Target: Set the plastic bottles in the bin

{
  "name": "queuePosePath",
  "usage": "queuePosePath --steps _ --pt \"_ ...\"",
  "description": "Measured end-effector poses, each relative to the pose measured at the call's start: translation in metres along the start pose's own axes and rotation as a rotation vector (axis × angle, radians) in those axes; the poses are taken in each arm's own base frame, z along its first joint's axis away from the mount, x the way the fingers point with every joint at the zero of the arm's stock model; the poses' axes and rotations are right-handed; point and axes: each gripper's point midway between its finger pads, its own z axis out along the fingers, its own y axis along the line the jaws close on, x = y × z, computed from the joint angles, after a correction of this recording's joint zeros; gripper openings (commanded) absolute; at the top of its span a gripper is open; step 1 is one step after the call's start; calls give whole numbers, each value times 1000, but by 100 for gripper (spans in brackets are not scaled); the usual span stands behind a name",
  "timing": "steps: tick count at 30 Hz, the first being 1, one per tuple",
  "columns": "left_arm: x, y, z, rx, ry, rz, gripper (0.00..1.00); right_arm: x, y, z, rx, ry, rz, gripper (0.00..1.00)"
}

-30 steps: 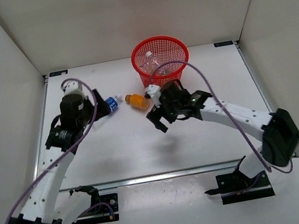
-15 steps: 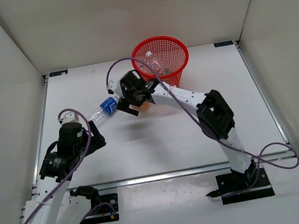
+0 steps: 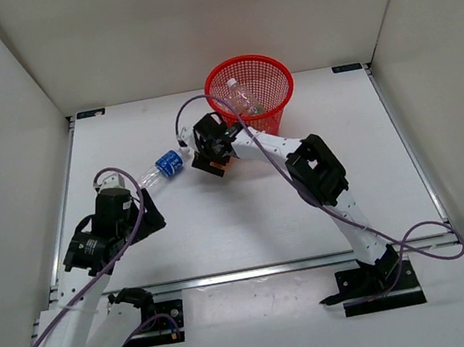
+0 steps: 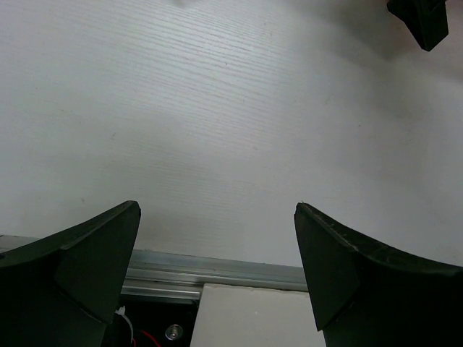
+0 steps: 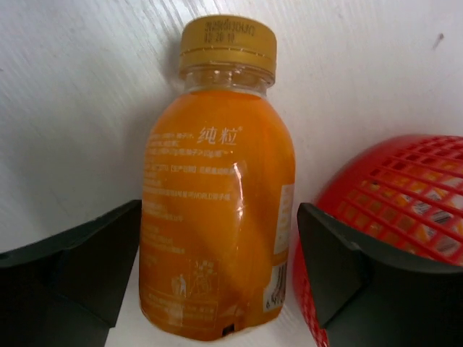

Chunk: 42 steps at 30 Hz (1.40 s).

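Black fingers of the right gripper (image 5: 218,217) are spread wide around the orange juice bottle (image 5: 217,144), with a gap on both sides. Nothing is clamped yet. The bottle is laid flat on the white table (image 3: 241,225), gold cap pointing away from the wrist, just beside the base of the red mesh bin (image 5: 405,195).

For a sound grasp, the jaws should be lowered a touch and closed across the mid-body, not the tapered shoulder. The smooth round plastic is judged likely to roll or squirt out. The finger on the bin side is set close to the mesh wall, so a snag there is to be watched for. The rim must be cleared before release.

One clear bottle (image 3: 241,96) is seen already inside the bin. A blue-labelled bottle (image 3: 164,165) is seen lying on the table just to the left of the right gripper. Well apart, the left gripper (image 4: 217,210) is open and empty over bare table.
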Motion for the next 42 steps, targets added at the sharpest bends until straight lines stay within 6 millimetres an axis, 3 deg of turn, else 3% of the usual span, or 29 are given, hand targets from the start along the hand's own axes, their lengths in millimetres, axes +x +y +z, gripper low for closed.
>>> queuePosePath --steps 1,6,8,11,15,19,22,25,27,29,31,35,38,40,42 --pt "0 0 0 0 0 0 99 1 1 3 -7 0 8 81" --pt "-3 0 0 -7 3 1 99 0 4 4 -29 -14 41 39" --pt "-5 0 1 -12 6 8 99 -2 11 3 -53 -20 69 30" --pt "-8 -2 6 -18 10 22 99 0 25 -7 -86 -7 76 24" --pt "-15 -5 13 -14 -3 32 99 -4 40 -48 -103 17 65 21" --pt "-26 -13 16 17 -35 31 99 -36 31 -122 -60 -93 72 24" --pt "-29 -20 22 43 -28 42 99 -63 11 -188 6 -234 104 25" --pt "-28 -24 34 45 4 59 99 -84 -28 -248 97 -396 189 29" --pt "-26 -23 42 32 30 69 99 -84 -67 -275 167 -463 274 31" --pt "-25 -22 50 20 53 78 99 -73 -113 -290 244 -497 366 31" --pt "-28 -21 56 7 76 91 99 -51 -154 -291 297 -497 451 31" --pt "-44 -25 68 -5 101 142 98 -2 -210 -265 333 -438 590 52" --pt "-63 -30 84 -2 124 191 99 18 -218 -236 292 -385 642 65" --pt "-78 -35 98 11 139 227 99 21 -210 -220 240 -364 652 82" --pt "-93 -37 114 15 154 254 99 20 -204 -214 204 -365 659 93"
